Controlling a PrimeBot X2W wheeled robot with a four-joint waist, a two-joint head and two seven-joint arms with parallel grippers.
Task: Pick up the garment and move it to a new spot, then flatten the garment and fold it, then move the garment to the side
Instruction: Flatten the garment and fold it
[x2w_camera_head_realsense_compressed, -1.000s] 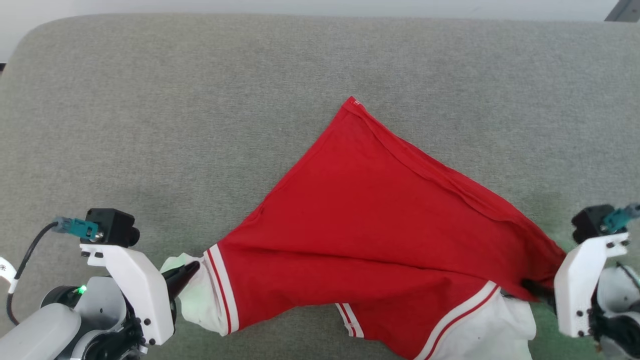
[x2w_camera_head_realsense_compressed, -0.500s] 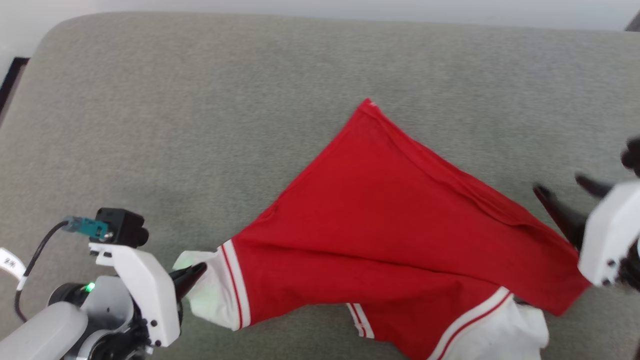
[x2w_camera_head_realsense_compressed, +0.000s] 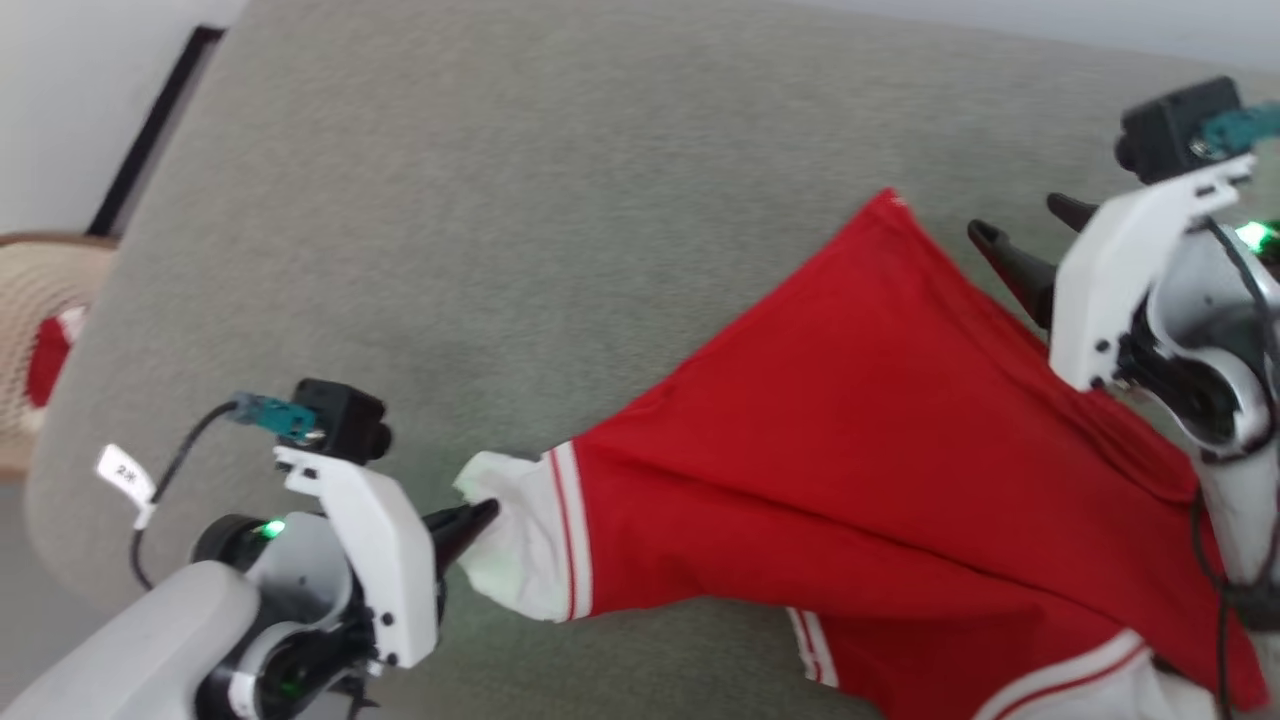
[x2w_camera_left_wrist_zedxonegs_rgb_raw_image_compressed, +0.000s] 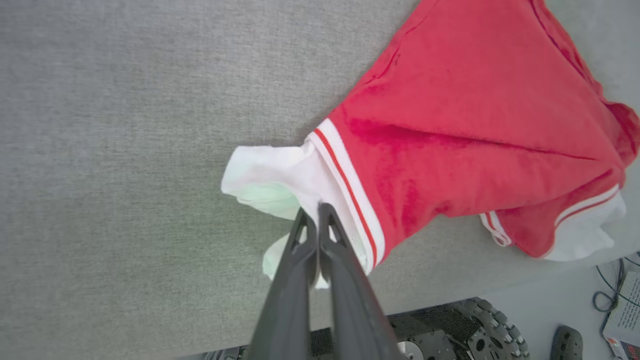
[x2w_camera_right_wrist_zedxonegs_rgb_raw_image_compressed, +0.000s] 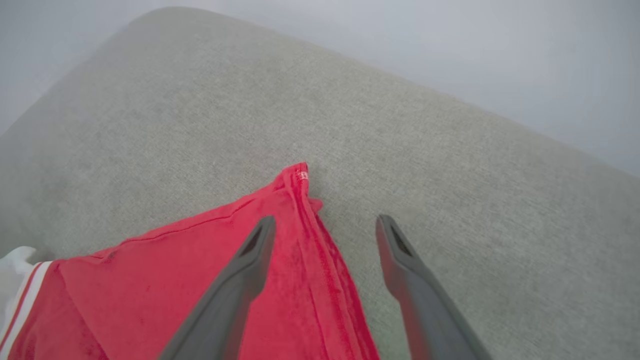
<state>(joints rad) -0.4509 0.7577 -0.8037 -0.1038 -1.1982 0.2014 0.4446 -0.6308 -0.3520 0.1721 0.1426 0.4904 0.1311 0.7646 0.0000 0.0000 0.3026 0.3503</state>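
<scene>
head: garment (x2w_camera_head_realsense_compressed: 850, 450) sprawled on bench (x2w_camera_head_realsense_compressed: 500, 200); left claw (x2w_camera_head_realsense_compressed: 478, 515) pinches white sleeve (x2w_camera_head_realsense_compressed: 515, 560); right claw (x2w_camera_head_realsense_compressed: 1015, 220) spread wide, empty | left wrist: sleeve pinch shallow, could slip under tension | right wrist: jaws straddle red hem corner (x2w_camera_right_wrist_zedxonegs_rgb_raw_image_compressed: 300, 175); closing may miss thin fabric, bunching it

On my left wrist feed I see the left gripper (x2w_camera_left_wrist_zedxonegs_rgb_raw_image_compressed: 318, 212) with its two dark fingers pressed together, pinching the white sleeve (x2w_camera_left_wrist_zedxonegs_rgb_raw_image_compressed: 270, 170) of the garment (x2w_camera_left_wrist_zedxonegs_rgb_raw_image_compressed: 475, 100) just beside the sleeve's striped band. The red body fans away to the upper right across the grey cushion (x2w_camera_left_wrist_zedxonegs_rgb_raw_image_compressed: 125, 125), creased, with the other white sleeve (x2w_camera_left_wrist_zedxonegs_rgb_raw_image_compressed: 585, 235) lying near the cushion's edge. Past that edge I make out a studded wheel (x2w_camera_left_wrist_zedxonegs_rgb_raw_image_compressed: 480, 330) and some cables (x2w_camera_left_wrist_zedxonegs_rgb_raw_image_compressed: 607, 295)
</scene>
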